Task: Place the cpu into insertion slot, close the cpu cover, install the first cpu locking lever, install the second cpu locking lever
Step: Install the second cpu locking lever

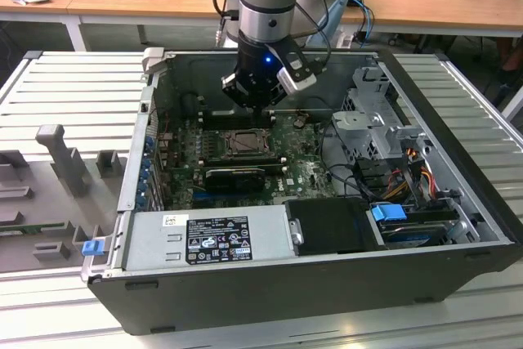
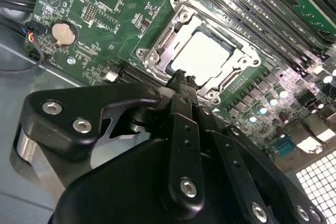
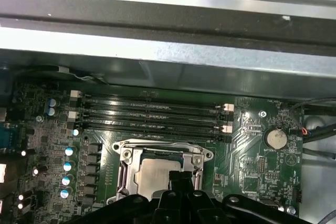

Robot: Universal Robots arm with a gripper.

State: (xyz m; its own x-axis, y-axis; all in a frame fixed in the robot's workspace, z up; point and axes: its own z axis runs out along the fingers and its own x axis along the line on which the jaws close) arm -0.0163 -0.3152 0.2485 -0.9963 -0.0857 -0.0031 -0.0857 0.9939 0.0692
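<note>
gripper [image 2: 181, 80] fingers seem pressed together, empty, over cpu [image 2: 202, 56] framed by cpu cover [image 2: 157, 56].

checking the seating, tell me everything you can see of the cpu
The cpu is a flat square chip with a pale silver-grey metal top. It lies level in the slot, the silvery cover framing its edges on the green board. The gripper hangs by its near edge; contact cannot be told.

Ribbed grey metal table [image 1: 78, 87] under an open computer case [image 1: 310, 284] and grey fixture blocks [image 1: 61, 157].
</note>
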